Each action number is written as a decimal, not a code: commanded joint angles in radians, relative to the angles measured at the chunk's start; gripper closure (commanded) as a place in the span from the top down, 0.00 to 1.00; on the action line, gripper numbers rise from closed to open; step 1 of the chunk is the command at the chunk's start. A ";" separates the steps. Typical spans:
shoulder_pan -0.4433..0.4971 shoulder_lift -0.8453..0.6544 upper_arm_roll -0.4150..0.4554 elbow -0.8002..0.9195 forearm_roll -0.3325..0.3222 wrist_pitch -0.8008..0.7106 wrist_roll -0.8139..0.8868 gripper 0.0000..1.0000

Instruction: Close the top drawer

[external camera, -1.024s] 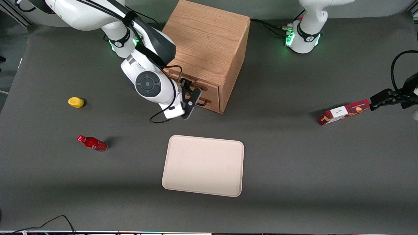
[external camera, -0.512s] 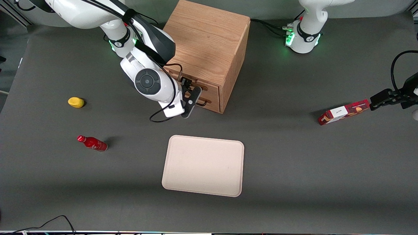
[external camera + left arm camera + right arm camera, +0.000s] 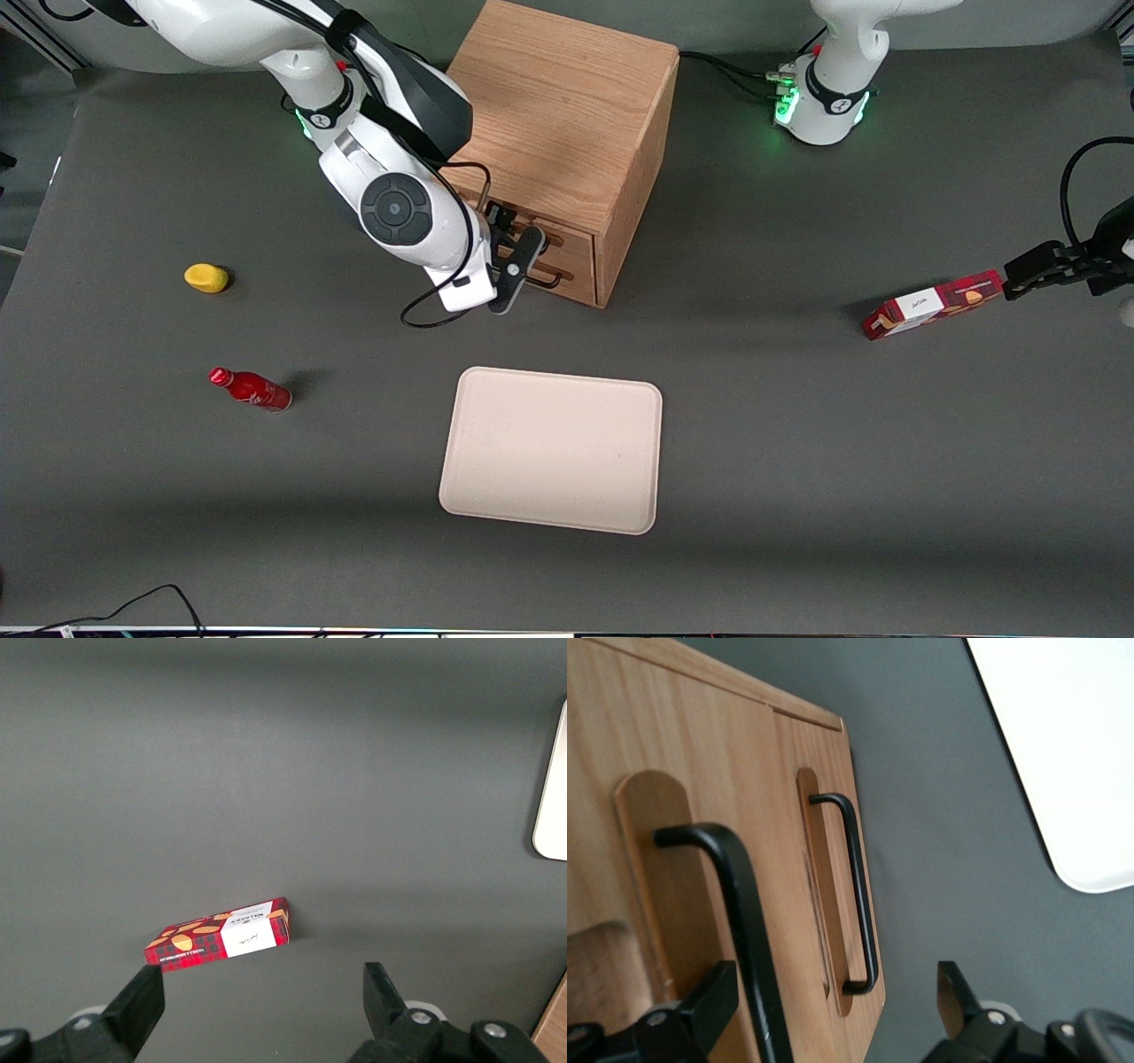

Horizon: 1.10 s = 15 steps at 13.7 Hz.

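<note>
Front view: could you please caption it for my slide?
Open claw in front of the cabinet, at the top drawer, which looks shut; tray nearer the camera.

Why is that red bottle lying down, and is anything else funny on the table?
The red bottle lies tipped on its side, toward the working arm's end. The red box also lies flat, at the parked arm's end. Nothing is spilled or broken. The gripper, fingers open, sits in front of the top drawer, which looks pushed in.

Light oak top drawer [image 3: 673, 815] with black bar handle [image 3: 735, 904] right at the black gripper [image 3: 833, 1010] jaws. Cream tray [image 3: 551, 449], red bottle [image 3: 251, 388], red tartan box [image 3: 932, 305] well off.
</note>
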 commanded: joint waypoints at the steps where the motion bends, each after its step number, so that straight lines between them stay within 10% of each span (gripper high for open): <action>1: -0.011 -0.015 0.015 0.044 0.026 -0.064 0.016 1.00; 8: -0.056 -0.040 -0.034 0.208 0.106 -0.215 0.027 1.00; 15: -0.047 -0.202 -0.411 0.284 0.105 -0.215 0.014 1.00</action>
